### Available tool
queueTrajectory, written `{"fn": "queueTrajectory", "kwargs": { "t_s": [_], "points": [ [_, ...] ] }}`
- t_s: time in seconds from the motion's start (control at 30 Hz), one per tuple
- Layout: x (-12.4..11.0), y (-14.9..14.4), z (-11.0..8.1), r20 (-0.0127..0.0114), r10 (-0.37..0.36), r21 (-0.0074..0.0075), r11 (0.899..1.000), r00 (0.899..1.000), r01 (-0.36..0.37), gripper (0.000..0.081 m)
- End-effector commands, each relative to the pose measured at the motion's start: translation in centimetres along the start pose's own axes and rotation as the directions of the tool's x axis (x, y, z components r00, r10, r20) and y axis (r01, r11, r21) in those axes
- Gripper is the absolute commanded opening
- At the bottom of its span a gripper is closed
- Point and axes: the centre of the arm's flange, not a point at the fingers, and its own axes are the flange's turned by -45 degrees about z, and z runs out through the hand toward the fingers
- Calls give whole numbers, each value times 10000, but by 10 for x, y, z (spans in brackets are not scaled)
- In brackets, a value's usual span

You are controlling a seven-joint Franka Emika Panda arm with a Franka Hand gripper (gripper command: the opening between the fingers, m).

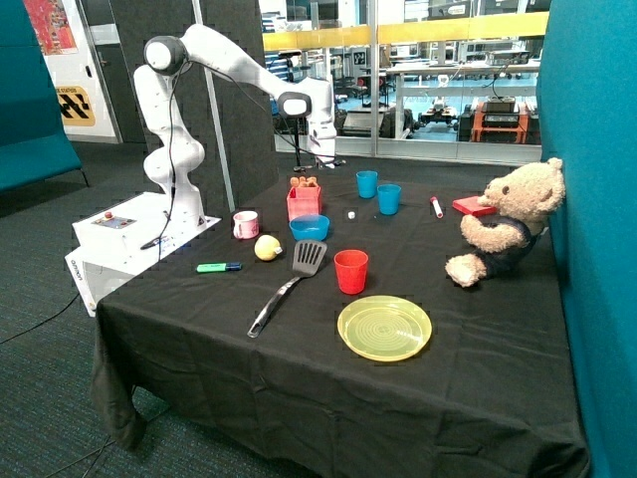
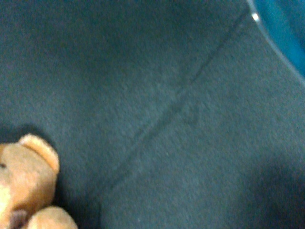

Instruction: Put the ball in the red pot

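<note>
Now I see the ball (image 1: 268, 247) on the table (image 1: 478, 378) near the red pot (image 1: 305, 202); gripper (image 1: 323, 149) hangs high (jaws' state I cannot tell)

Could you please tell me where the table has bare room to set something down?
Bare cloth lies along the near edge beside the yellow plate, below the green marker and spatula. It is crowded around the red pot, blue bowl, ball and mug. The gripper hangs above the far edge.

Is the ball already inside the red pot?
No, the ball lies on the black tablecloth between the mug and the spatula.
</note>
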Motion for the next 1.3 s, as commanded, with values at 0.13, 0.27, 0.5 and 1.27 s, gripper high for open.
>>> {"fn": "queueTrajectory", "kwargs": {
  "t_s": [0.13,0.27,0.5,1.27],
  "points": [
    [19,-9,10,4,-207,-72,9998,9998,207,0],
    [21,-10,15,4,-166,-72,9998,9999,166,0],
    [19,-10,24,3,-105,-72,9999,9999,105,0],
    [8,1,54,1,178,-72,9998,9998,-178,0]
  ]
}}
